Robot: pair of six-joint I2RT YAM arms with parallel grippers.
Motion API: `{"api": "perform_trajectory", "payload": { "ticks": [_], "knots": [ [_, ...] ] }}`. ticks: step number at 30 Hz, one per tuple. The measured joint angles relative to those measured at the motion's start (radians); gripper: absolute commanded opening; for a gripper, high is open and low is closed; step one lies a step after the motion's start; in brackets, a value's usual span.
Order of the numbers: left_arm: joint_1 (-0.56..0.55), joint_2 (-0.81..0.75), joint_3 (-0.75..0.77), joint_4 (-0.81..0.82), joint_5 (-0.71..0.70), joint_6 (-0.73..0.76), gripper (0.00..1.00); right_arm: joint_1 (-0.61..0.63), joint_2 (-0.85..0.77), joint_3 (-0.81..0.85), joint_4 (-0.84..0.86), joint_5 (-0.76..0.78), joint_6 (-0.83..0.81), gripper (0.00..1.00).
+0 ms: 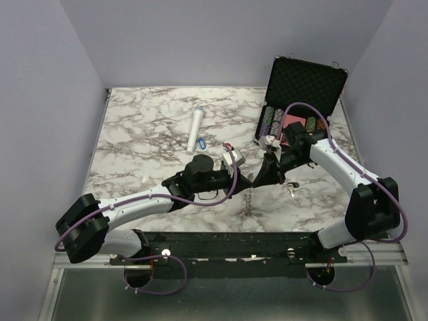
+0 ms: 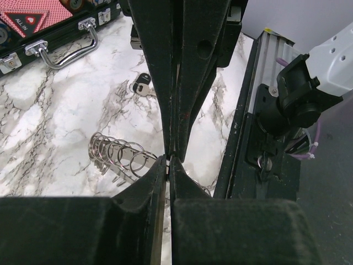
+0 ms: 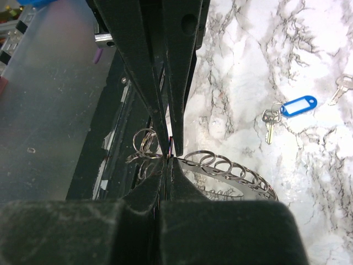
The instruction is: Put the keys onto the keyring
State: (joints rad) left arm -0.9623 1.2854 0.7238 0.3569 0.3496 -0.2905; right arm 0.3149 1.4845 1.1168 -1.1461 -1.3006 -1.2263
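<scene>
The keyring [image 1: 249, 200] is a flat grey band carrying several small split rings, and it hangs over the table between both grippers. My right gripper [image 3: 167, 156] is shut on the band [image 3: 231, 172]; small rings stick out on either side of its fingertips. My left gripper [image 2: 168, 158] meets it tip to tip, its jaws only a slit apart, with the keyring [image 2: 118, 154] at its tips. A blue-tagged key [image 3: 298, 106] and a bare key [image 3: 344, 84] lie on the marble. A black-tagged key [image 2: 142, 84] lies beyond. In the top view the left gripper [image 1: 249, 178] and the right gripper [image 1: 262, 175] touch.
An open black case [image 1: 304, 87] of poker chips stands at the back right; its handle [image 2: 66, 52] faces the grippers. A white cylinder [image 1: 196, 128] lies at the back centre with a blue tag [image 1: 200, 142] beside it. The black rail [image 1: 267, 244] runs along the near edge.
</scene>
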Motion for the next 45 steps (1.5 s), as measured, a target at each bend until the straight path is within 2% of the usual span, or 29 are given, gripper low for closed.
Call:
{"api": "perform_trajectory", "payload": {
  "ticks": [7,10,12,14,16,18,25,30,35,40,45],
  "knots": [
    [0.003,0.005,-0.076,0.115,-0.024,-0.027,0.30,0.007,0.000,-0.028,0.077,0.010,0.101,0.00],
    [0.006,0.005,-0.100,0.156,-0.032,-0.037,0.41,0.008,0.000,-0.029,0.090,0.009,0.114,0.00],
    [0.006,0.003,-0.116,0.179,-0.037,-0.040,0.43,0.009,0.000,-0.029,0.100,0.009,0.121,0.00],
    [0.006,-0.009,-0.140,0.200,-0.043,-0.044,0.54,0.011,0.000,-0.029,0.109,0.009,0.126,0.00],
    [0.006,-0.026,-0.164,0.229,-0.047,-0.044,0.59,0.011,0.000,-0.029,0.113,0.009,0.128,0.00],
    [0.006,-0.045,-0.184,0.256,-0.049,-0.046,0.69,0.011,0.000,-0.029,0.116,0.009,0.128,0.00],
    [0.006,-0.135,-0.295,0.372,-0.056,-0.014,0.84,0.011,0.000,-0.029,0.103,0.005,0.099,0.00],
    [0.008,-0.166,-0.371,0.455,-0.065,0.021,0.83,0.011,0.000,-0.029,0.057,-0.004,0.029,0.00],
    [0.008,-0.137,-0.405,0.583,-0.055,0.090,0.77,0.011,0.000,-0.029,0.004,-0.011,-0.050,0.00],
    [0.008,-0.055,-0.402,0.681,-0.042,0.146,0.58,0.011,0.000,-0.029,-0.047,-0.016,-0.131,0.00],
    [0.011,0.011,-0.372,0.719,-0.007,0.150,0.48,0.011,0.000,-0.029,-0.072,-0.018,-0.174,0.00]
  ]
}}
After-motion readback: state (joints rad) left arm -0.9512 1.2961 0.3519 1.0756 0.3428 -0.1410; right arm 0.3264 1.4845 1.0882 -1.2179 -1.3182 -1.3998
